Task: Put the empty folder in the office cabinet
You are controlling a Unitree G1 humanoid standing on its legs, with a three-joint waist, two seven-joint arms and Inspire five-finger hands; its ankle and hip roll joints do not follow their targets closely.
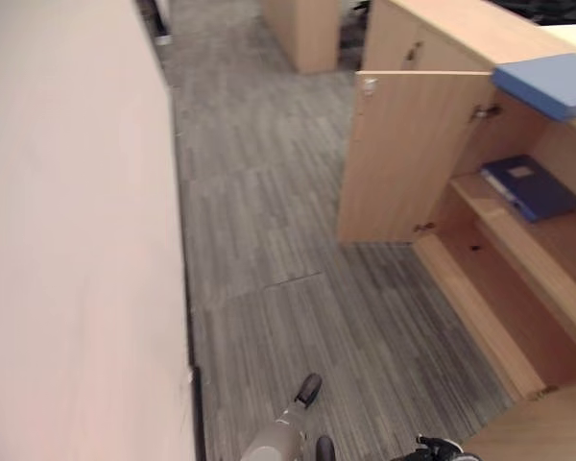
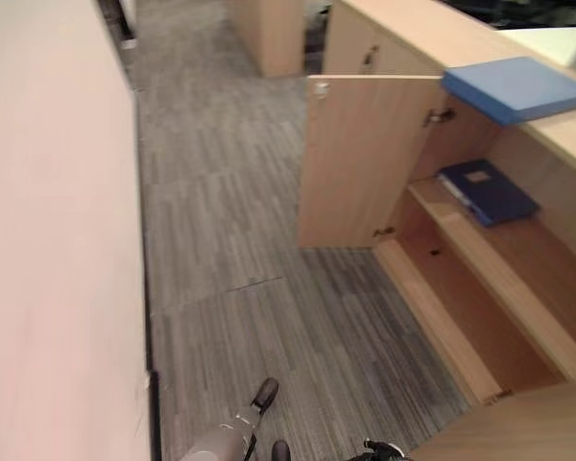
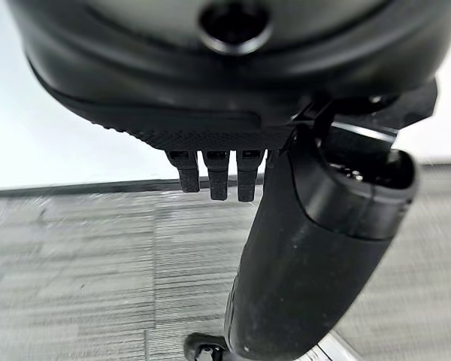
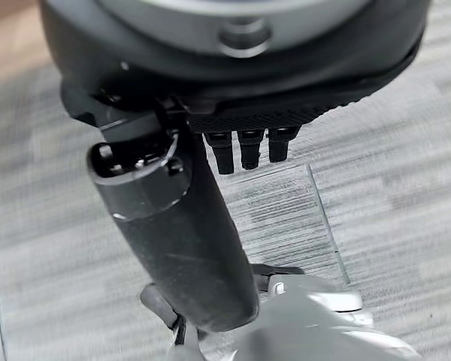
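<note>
Left hand low over the grey carpet, hanging slack near the bottom edge of the eye views; fingers straight and loose in its wrist view, thumb standing out beside them, nothing held. Right hand likewise down over carpet, fingers relaxed, thumb extended, nothing in its grasp.

To the right, a light wooden office cabinet, its door swung wide and standing out over the carpet. Inside, on the upper shelf, a dark blue folder lying flat, pale label facing up, spine towards the opening, well apart from both hands. Below the shelf, the lower compartment with its bare wooden floor. On top of the cabinet, above the open compartment, a light blue folder lying flat, one corner jutting past the cabinet's front edge.

Along the left side, a tall pale partition panel. Farther back on the carpet, another wooden cabinet.
</note>
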